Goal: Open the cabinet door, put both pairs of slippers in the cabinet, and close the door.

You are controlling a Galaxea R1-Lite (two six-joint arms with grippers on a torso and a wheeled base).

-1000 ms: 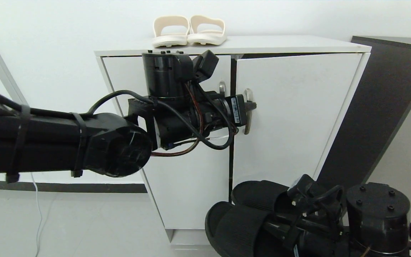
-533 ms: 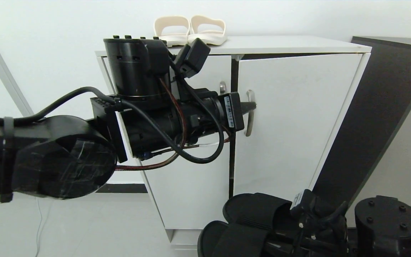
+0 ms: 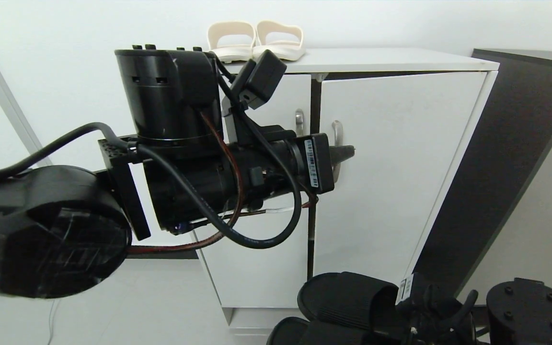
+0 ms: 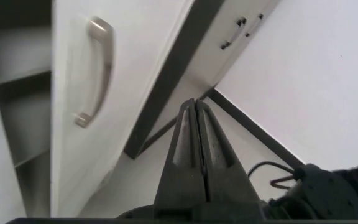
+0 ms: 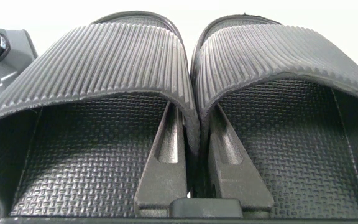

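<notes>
Door stage incomplete: right cabinet door only ajar, with shelves showing past its edge. My left gripper has its fingers together on nothing, just beside the door handle. Right gripper is clamped on the black slippers, low before the cabinet. Cream slippers sit on the cabinet top, unstowed. Judgement: the door needs a wider swing, and the held pair may foul its lower edge.

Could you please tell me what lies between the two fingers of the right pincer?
In the right wrist view, the touching inner walls of the two black slippers lie between the fingers of the right pincer, one finger inside each slipper.
</notes>
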